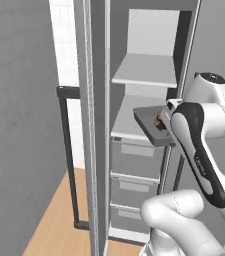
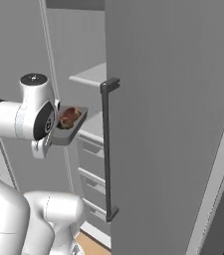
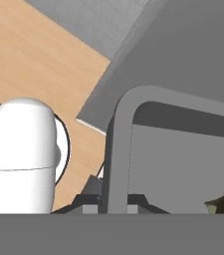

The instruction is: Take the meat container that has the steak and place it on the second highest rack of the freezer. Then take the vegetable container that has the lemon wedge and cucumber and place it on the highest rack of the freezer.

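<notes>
My gripper [image 3: 114, 201] is shut on the near rim of the grey meat container [image 1: 150, 126], whose rim [image 3: 119, 149] shows close up in the hand view. The reddish-brown steak [image 2: 69, 116] lies in the tray [image 2: 69, 127]. I hold the tray in the air just in front of the open freezer [image 1: 115, 30], at about the height of the second highest rack [image 1: 132, 119]. The highest rack [image 1: 146, 70] is one level above it and is bare. My own forearm hides the fingers in the left base view. The vegetable container is out of view.
Grey drawers [image 1: 135, 157] stack below the racks. To the left hangs the open freezer door with its long dark bar handle [image 1: 68, 155]. A second tall grey door with a dark handle [image 2: 106, 149] stands close on the right. The floor [image 1: 54, 220] is wood.
</notes>
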Controlling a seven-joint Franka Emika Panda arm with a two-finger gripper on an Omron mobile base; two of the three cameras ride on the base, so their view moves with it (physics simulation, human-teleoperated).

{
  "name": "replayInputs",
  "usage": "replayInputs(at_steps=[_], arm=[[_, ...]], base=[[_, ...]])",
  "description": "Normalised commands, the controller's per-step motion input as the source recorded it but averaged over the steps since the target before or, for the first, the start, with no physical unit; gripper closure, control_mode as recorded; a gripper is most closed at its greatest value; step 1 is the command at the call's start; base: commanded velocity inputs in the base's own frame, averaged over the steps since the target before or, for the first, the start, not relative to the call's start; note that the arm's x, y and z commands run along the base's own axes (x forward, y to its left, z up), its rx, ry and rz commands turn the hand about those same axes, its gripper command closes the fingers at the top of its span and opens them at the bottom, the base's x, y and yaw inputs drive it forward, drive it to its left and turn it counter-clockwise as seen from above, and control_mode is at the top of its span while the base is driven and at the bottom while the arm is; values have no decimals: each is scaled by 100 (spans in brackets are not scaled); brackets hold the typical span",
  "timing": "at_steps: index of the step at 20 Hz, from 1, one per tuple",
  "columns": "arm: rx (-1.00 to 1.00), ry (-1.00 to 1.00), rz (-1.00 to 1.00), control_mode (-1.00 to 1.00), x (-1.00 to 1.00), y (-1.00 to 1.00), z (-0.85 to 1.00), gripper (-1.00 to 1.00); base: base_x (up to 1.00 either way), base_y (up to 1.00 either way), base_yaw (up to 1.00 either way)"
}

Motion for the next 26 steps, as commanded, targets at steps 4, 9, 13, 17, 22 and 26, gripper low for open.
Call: replayInputs(at_steps=[4,9,13,17,22,26], arm=[[0,0,0,100,0,0,0,100],[0,0,0,100,0,0,0,100],[0,0,0,100,0,0,0,100],[0,0,0,100,0,0,0,100],[0,0,0,100,0,0,0,100],[0,0,0,100,0,0,0,100]], base=[[41,1,-23],[33,22,-23],[22,43,-19],[16,50,-19],[23,33,-18],[21,28,-23]])
